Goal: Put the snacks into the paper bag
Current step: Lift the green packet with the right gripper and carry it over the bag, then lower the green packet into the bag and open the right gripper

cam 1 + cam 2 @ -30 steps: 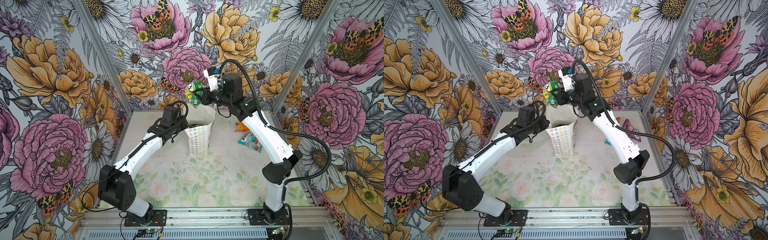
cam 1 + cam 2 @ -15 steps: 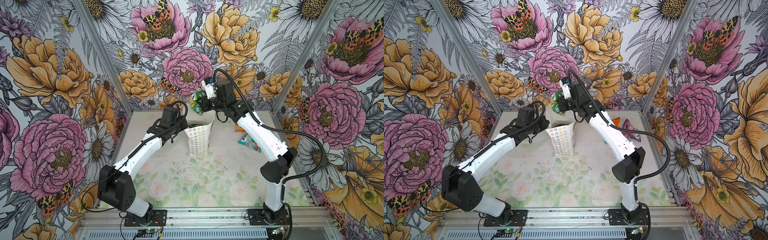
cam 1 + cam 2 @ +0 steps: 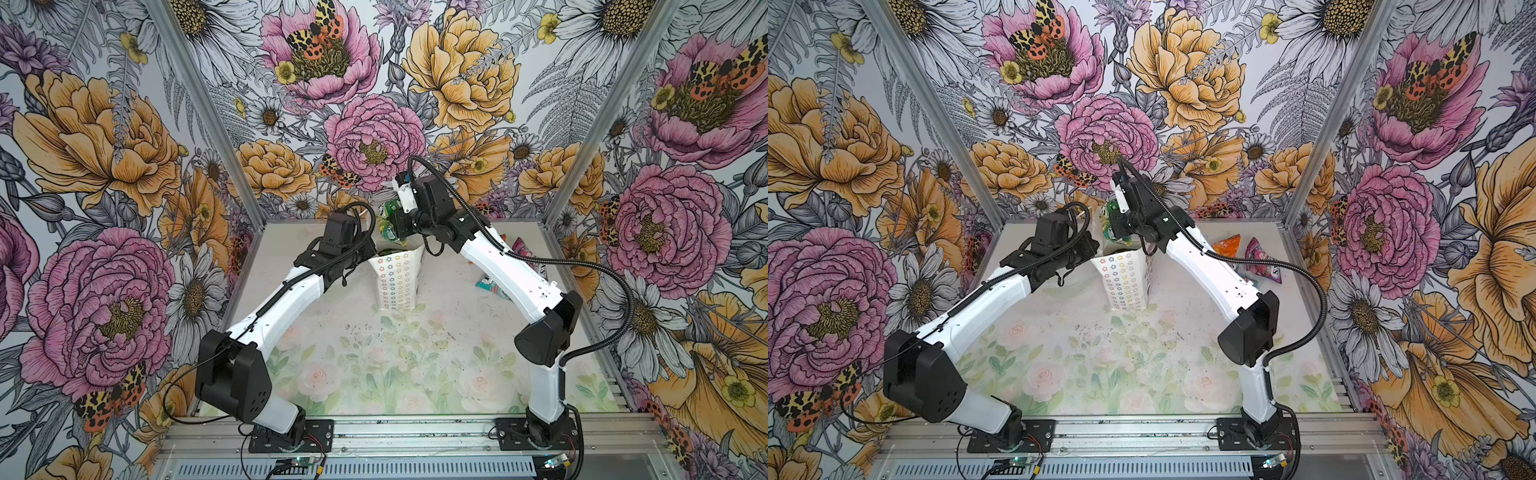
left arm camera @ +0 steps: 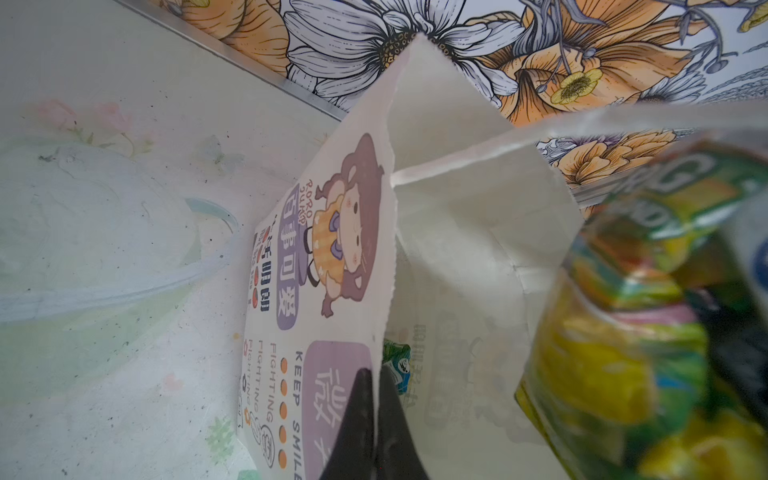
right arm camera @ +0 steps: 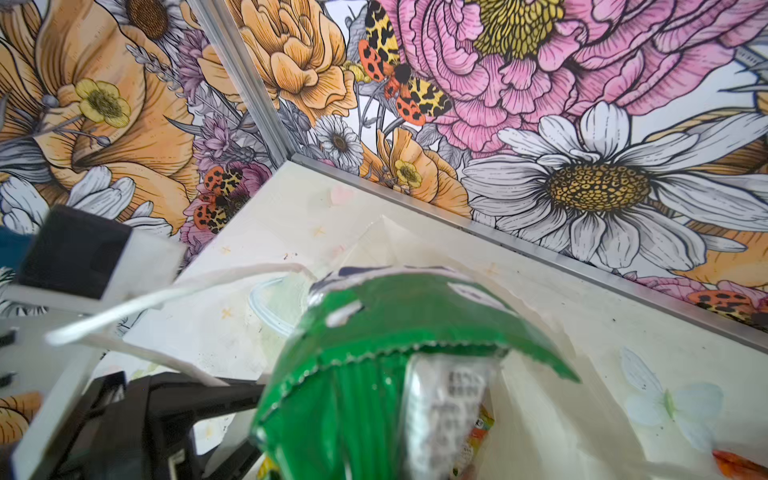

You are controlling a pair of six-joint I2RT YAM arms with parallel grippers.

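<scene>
Floral wallpaper surrounds a pale worktop (image 3: pixel 365 357) printed with faint roses. Toward the far middle stands the paper bag (image 3: pixel 397 282), upright and open at the top. At its left rim the left fingers (image 4: pixel 353 432) are pressed together on the paper edge, pinching the bag's wall between them. Just above the bag's mouth the right fingers (image 3: pixel 399 223) grip a green-and-yellow packet (image 3: pixel 388 228), which hangs over the opening with its lower end near the rim. Inside the bag part of another green packet (image 4: pixel 397 361) shows. On the far right of the worktop lie an orange packet (image 3: pixel 1227 245) and, just beside it, a teal-and-pink packet (image 3: pixel 1262 262), both well apart from the bag.
</scene>
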